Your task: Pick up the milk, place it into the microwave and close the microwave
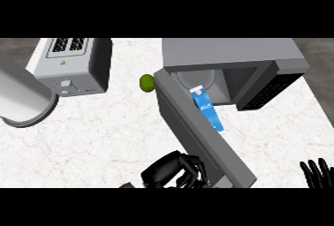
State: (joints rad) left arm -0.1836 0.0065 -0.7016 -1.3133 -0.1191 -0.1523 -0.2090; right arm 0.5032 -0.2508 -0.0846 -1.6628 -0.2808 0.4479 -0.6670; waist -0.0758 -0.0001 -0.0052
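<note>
White marbled counter bears microwave, toaster.

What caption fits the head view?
Milk carton lying in the open microwave, left hand near its door.

Thick grey cylindrical object with a darker rim, glossy black left hand, black right hand with slim fingers

No wording can be read anywhere. The toaster carries a small orange warning mark on its top — too small to make out — and the blue milk carton shows only blurred white print.
</note>
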